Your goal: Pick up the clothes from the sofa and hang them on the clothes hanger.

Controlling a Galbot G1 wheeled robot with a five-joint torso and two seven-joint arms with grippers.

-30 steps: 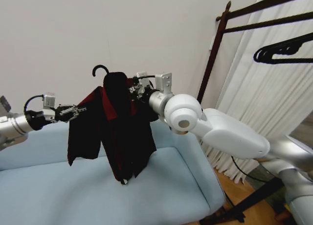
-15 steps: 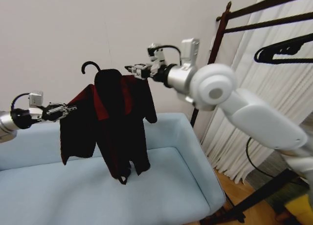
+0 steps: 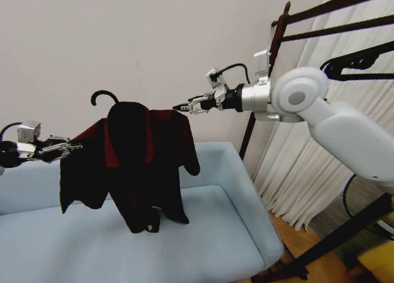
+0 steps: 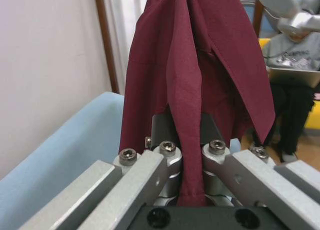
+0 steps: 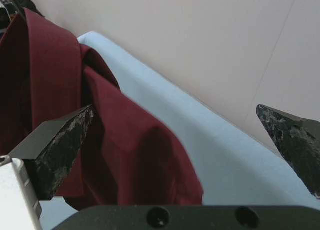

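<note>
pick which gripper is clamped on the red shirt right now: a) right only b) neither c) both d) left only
d: the left gripper is shut on a fold of the red shirt, and the left wrist view shows the cloth pinched in it, while the right gripper stands open by the shirt's shoulder with nothing pinched.

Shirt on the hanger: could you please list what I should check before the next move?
1. Grip: left gripper shut on shirt: ok.
2. Release: right gripper open beside the shirt's shoulder: ok.
3. Hanger's hook free above the collar: ok.
4. Hung on rack: not ok, not yet there.
5. Hem clear of sofa: cannot tell.
</note>
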